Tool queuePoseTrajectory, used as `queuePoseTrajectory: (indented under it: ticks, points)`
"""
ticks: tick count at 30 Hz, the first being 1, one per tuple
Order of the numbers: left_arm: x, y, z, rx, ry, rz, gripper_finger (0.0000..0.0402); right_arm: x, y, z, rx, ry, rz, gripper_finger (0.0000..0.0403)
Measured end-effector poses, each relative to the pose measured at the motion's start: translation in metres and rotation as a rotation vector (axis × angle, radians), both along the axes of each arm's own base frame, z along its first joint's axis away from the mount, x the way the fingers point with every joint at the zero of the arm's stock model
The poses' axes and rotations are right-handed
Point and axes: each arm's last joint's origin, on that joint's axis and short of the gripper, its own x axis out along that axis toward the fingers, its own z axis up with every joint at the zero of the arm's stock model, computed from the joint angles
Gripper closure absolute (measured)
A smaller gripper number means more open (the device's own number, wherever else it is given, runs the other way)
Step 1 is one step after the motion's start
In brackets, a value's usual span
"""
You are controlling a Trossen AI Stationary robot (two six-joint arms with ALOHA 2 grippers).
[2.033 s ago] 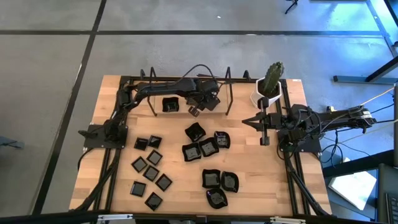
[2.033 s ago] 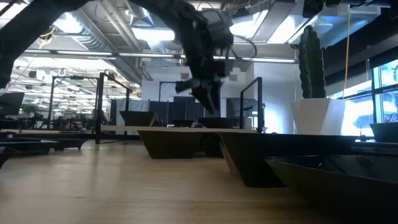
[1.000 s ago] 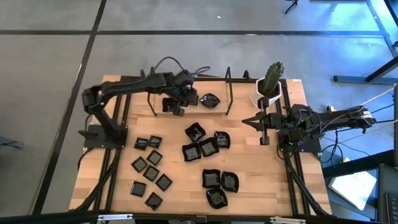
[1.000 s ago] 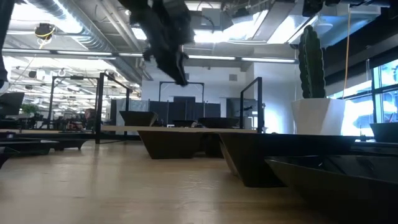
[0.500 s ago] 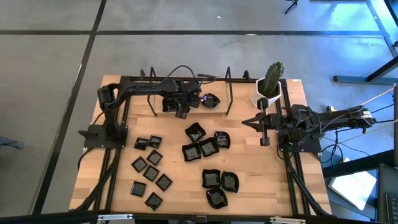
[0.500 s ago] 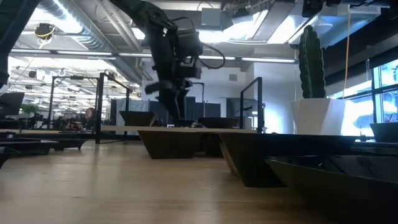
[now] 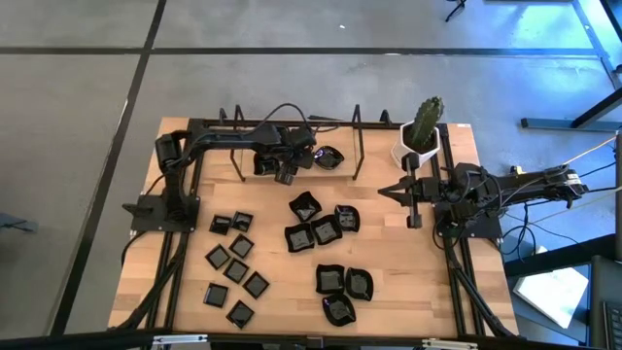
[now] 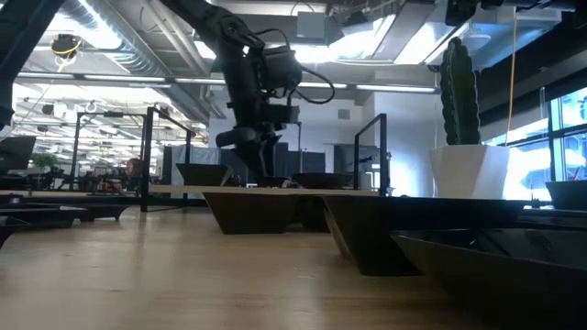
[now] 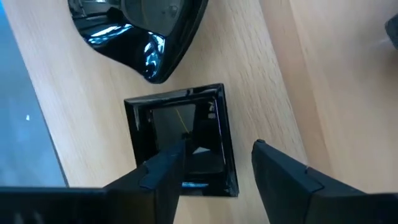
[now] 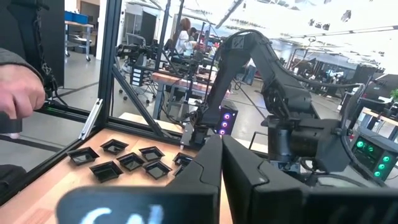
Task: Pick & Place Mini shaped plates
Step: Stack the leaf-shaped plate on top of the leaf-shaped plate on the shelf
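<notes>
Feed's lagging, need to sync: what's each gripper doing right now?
Left gripper: open, jaws astride the square plate at the table's back, not holding it.
Right gripper: closed, empty, parked at the right.

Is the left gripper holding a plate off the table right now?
No. In the left wrist view the left gripper stands open over a square plate that lies flat on the raised shelf.

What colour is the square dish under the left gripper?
Glossy black square raised-rim dish, resting on light wood; clearest in the left wrist view.
</notes>
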Motion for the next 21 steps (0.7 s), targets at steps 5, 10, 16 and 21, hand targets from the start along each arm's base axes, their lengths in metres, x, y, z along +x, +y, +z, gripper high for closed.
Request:
queuePoseTrajectory:
  ticks: [5,10,16,21]
  points:
    - [0.003,0.003,-0.012,0.012,0.031,0.005,0.0227,0.0,0.0,0.001,0.009,-0.005,0.002,0.0389]
    - [0.007,0.005,-0.014,0.037,0.022,0.012,0.0229,0.0,0.0,0.001,0.013,-0.007,0.003,0.0389]
    - [0.006,0.01,-0.01,0.036,0.021,0.025,0.0239,0.0,0.0,0.001,0.012,-0.007,0.003,0.0389]
    - [0.003,0.015,-0.011,0.017,0.026,0.034,0.0289,0.0,0.0,0.001,0.012,-0.007,0.003,0.0389]
